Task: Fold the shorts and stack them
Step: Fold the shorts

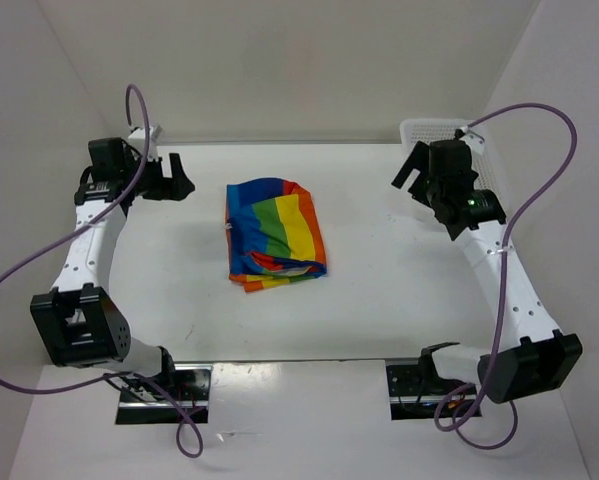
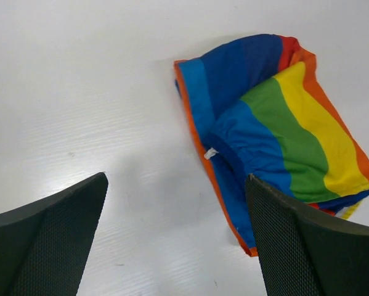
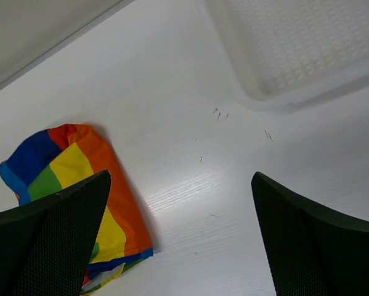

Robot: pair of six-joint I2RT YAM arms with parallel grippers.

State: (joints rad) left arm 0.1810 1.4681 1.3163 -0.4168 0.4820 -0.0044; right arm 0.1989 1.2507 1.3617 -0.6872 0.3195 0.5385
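The rainbow-striped shorts (image 1: 275, 233) lie folded in a compact bundle at the middle of the white table. They also show in the left wrist view (image 2: 276, 129), with a bit of white drawstring (image 2: 210, 153), and in the right wrist view (image 3: 79, 185). My left gripper (image 1: 179, 178) is open and empty, above the table to the left of the shorts. My right gripper (image 1: 411, 172) is open and empty, to the right of the shorts near the back right corner.
A white plastic mesh basket (image 1: 419, 130) stands at the back right corner, partly behind my right arm; it also shows in the right wrist view (image 3: 295, 55). White walls close in the table on the left, back and right.
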